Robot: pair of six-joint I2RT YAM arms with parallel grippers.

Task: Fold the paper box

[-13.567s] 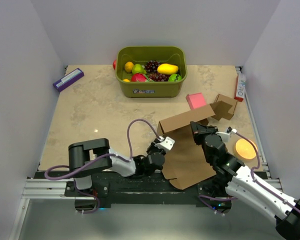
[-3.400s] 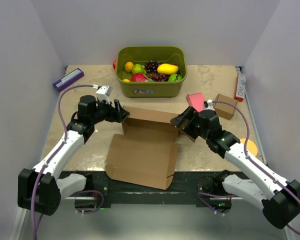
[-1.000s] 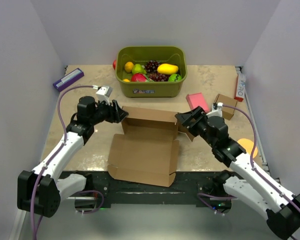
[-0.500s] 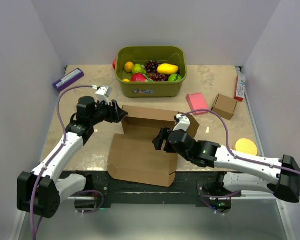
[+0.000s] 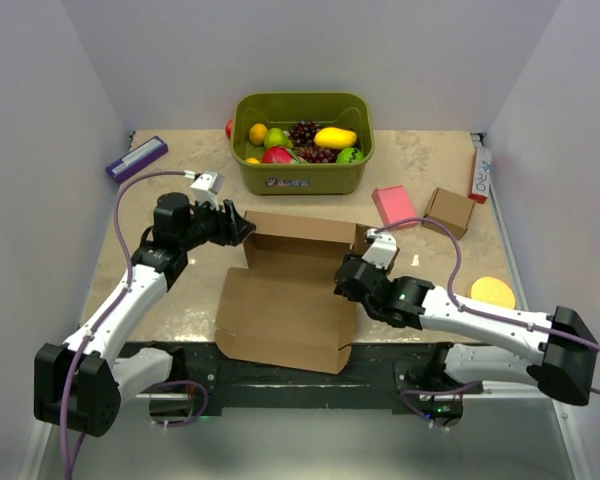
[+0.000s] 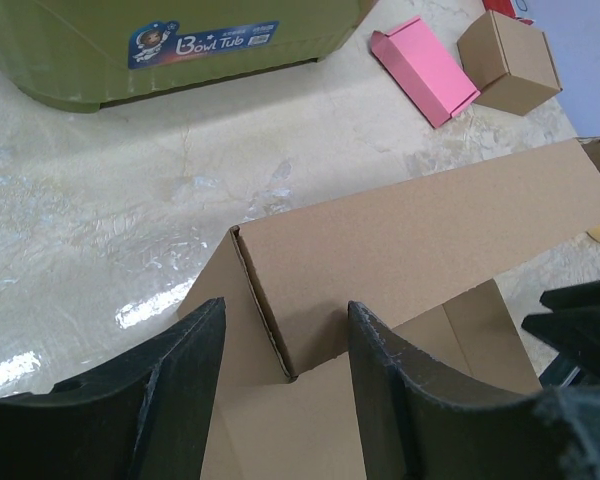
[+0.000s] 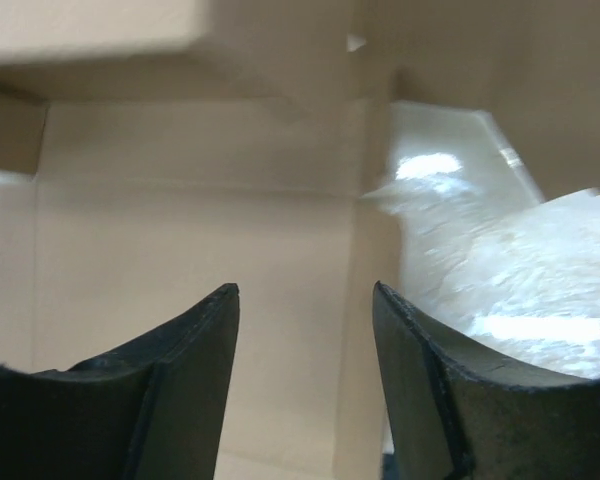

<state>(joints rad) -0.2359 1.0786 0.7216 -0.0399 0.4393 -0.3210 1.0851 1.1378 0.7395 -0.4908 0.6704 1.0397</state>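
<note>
The box (image 5: 290, 300) lies mid-worktop toward the near edge, with its base flat, its back wall raised and its near panel lying flat. I judge this an early stage, with sides and lid left to fold. The left pincer (image 5: 242, 228), wide, straddles the wall's left corner. The right pincer (image 5: 342, 278), wide, hovers at the box's right side. The fruit tub (image 5: 300, 182) at the far edge, and the pink block (image 5: 392, 206), small box (image 5: 448, 211) and orange disc (image 5: 492, 292) toward the right edge, seem clear of the folding.

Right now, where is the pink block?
In the top view, the pink block lies right of centre, beside the small cardboard box, nearer than the green tub.
</note>
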